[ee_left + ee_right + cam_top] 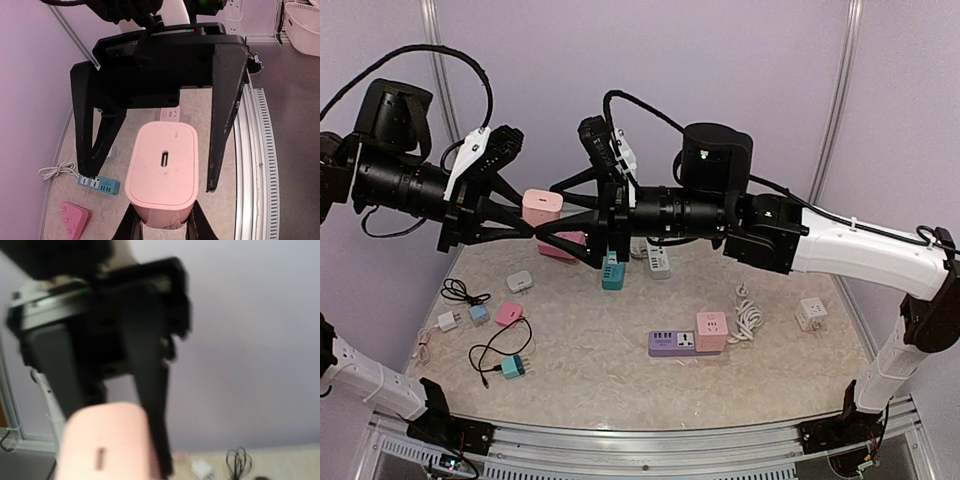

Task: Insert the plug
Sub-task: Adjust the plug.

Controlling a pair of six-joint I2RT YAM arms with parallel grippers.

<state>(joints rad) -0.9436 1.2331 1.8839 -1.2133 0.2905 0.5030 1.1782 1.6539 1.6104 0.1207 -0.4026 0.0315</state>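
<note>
Operator, note for this moment. The pink adapter is in mid-air over the far-left middle of the table, between the two wrists.

The left gripper is closed on it. Its fingers press the adapter's two sides at the end nearest that wrist, so most of the body sticks out past them. The right gripper holds nothing: its jaws stand wide, one finger on each side of the adapter, with a gap showing on both sides.

The face with the small slot points up. The pins are hidden (the right wrist view is too blurred to help), so you cannot tell which way they point.

Risks from here, as I judge them:
- If you move either arm sideways before the right fingers are clear, a finger will clip the adapter and twist it in the left grip.
- The hold is on one end only — pressing into the purple power strip, near right, could lever the adapter out of line.
- With the pin direction unknown, a blind push may miss the holes.
</note>
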